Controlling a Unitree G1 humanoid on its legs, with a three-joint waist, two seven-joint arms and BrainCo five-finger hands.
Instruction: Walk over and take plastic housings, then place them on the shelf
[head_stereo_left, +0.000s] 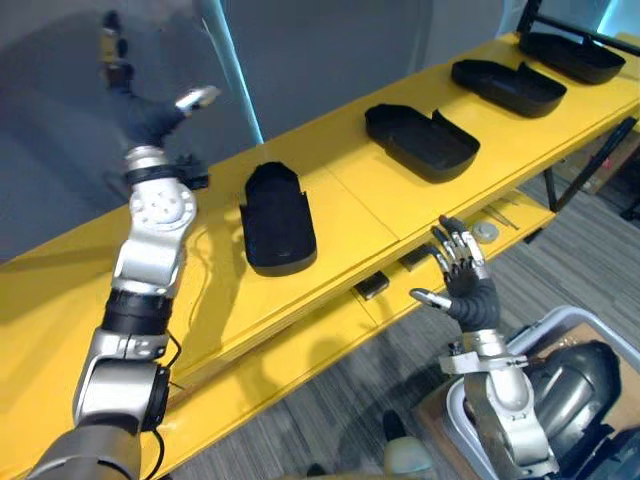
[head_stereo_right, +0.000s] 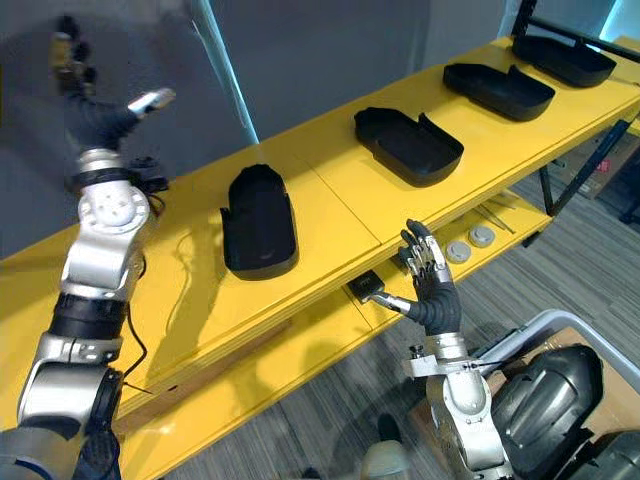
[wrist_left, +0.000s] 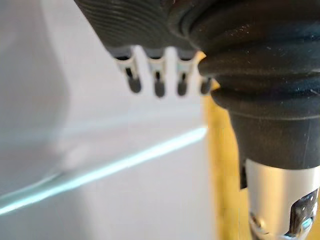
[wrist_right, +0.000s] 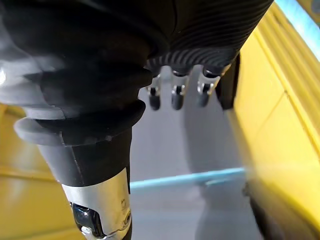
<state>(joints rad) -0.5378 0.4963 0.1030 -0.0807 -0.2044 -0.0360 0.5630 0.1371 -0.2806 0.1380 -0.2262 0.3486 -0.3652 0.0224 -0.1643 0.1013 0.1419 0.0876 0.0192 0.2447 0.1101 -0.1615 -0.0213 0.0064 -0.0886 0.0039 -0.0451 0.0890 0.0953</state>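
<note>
The right hand (head_stereo_right: 432, 283) stands upright in front of the yellow shelf (head_stereo_left: 350, 195). Its fingers are spread apart and its thumb is out to the side, and it holds nothing. It sits just before the shelf's front edge, well above the top board. Below it on the lower tier lie two small black blocks (head_stereo_right: 363, 283) and two round discs (head_stereo_right: 482, 236).

The left hand (head_stereo_right: 92, 115) is raised high over the far left end of the shelf, against the grey wall (head_stereo_left: 330, 50). Its fingers are straight, its thumb sticks out, and it is empty too.

Four black plastic housings lie in a row along the shelf's top board, hollow side up and well apart from one another. The nearest housing (head_stereo_left: 278, 220) lies between the two arms. The second housing (head_stereo_left: 420, 142) is just beyond the right hand, then come the third housing (head_stereo_left: 508, 86) and the fourth housing (head_stereo_left: 570, 56) at the far right end. Neither hand touches any of them.

Low on the right, behind the right arm, a white bin (head_stereo_right: 548, 322) sits on the grey carpet (head_stereo_left: 400, 370) with dark rounded parts (head_stereo_right: 545, 385) inside. A pale blue strip (head_stereo_left: 235, 65) runs down the wall behind the shelf.
</note>
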